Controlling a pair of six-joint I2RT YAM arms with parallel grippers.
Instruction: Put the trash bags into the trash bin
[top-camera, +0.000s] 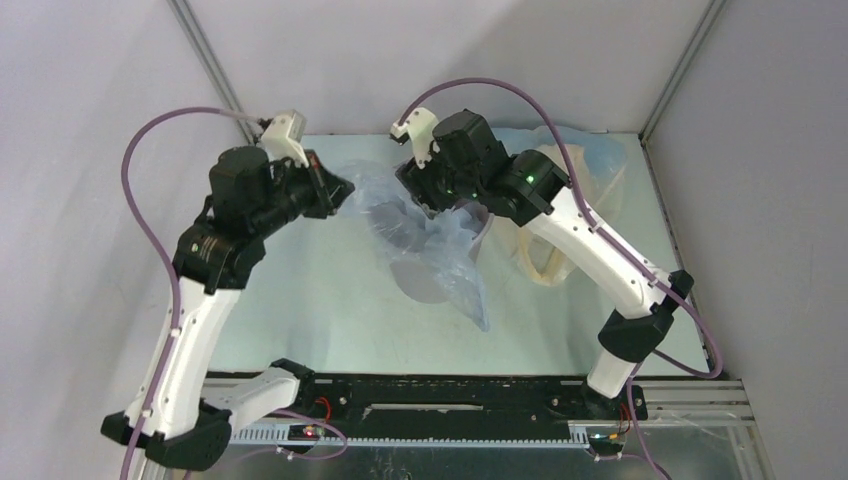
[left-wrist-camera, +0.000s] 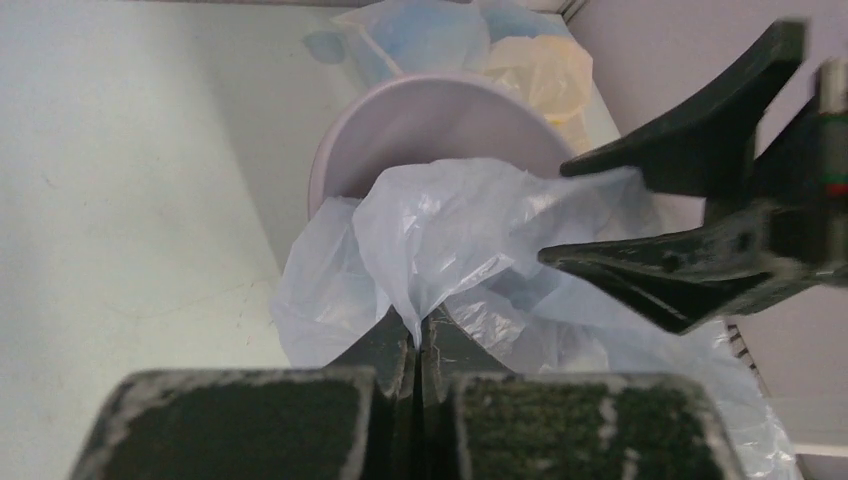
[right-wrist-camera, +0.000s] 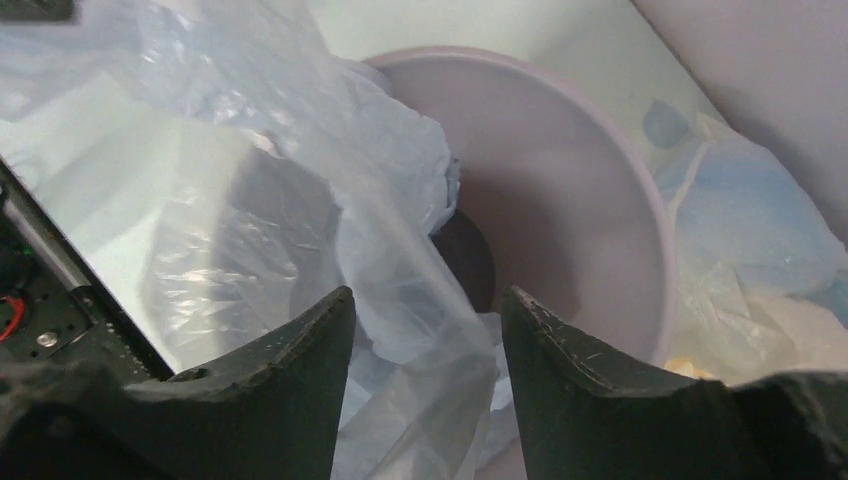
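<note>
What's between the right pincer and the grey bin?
The pale blue-grey trash bag, spread over the bin rim, as the right wrist view shows.

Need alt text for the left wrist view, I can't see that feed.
The left gripper, bottom centre, is shut on a pinch of the pale blue-grey trash bag, which billows in front of the grey trash bin. The right gripper enters from the right, jaws open. A pale blue bag and a cream-yellow bag lie behind the bin.
</note>
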